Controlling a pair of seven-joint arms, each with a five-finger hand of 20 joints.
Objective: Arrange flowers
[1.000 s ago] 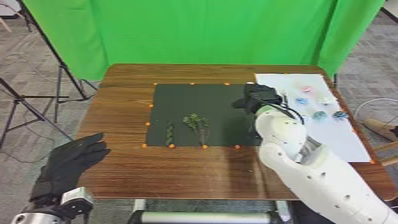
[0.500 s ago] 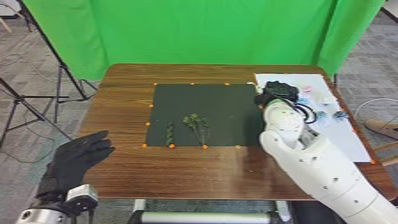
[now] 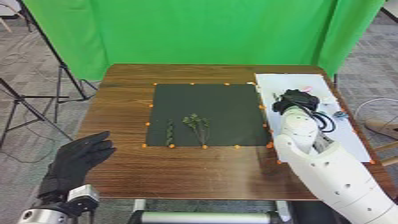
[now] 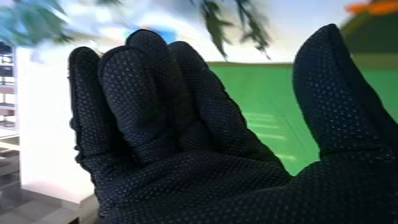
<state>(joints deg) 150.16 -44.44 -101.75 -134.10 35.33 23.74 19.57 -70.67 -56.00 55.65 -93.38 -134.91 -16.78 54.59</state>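
While the right hand (image 3: 296,101) is over the white sheet (image 3: 350,142) on the robot's right side of the table (image 3: 120,107), the left hand (image 3: 78,162) is held near the table's left front corner, its fingers straight and its thumb apart from them. In the right wrist view, the right hand (image 4: 200,180) is spread in much the same way — fingers straight and fairly close together, thumb standing well away from them. Blurred narrow green leaves (image 4: 216,26) show beyond its fingertips, and whether they touch the glove I cannot tell.

Three small flower heads are on the white sheet around the right hand: a pink flower (image 3: 306,89) just beyond it, and to its right a pale flower (image 3: 330,100) and a blue-green flower (image 3: 340,114), the latter nearer the robot.

On the dark mat (image 3: 240,100), left of the sheet, two bits of greenery lie near the front edge. The slim green sprig (image 3: 170,134) is the one farther left; the branching sprig (image 3: 196,121) is just beside it, its leafy end away from the robot and its thin stems towards it — the two are apart. Small orange markers (image 3: 172,146) dot the mat's border, and a green backdrop (image 3: 209,35) hangs behind the table.
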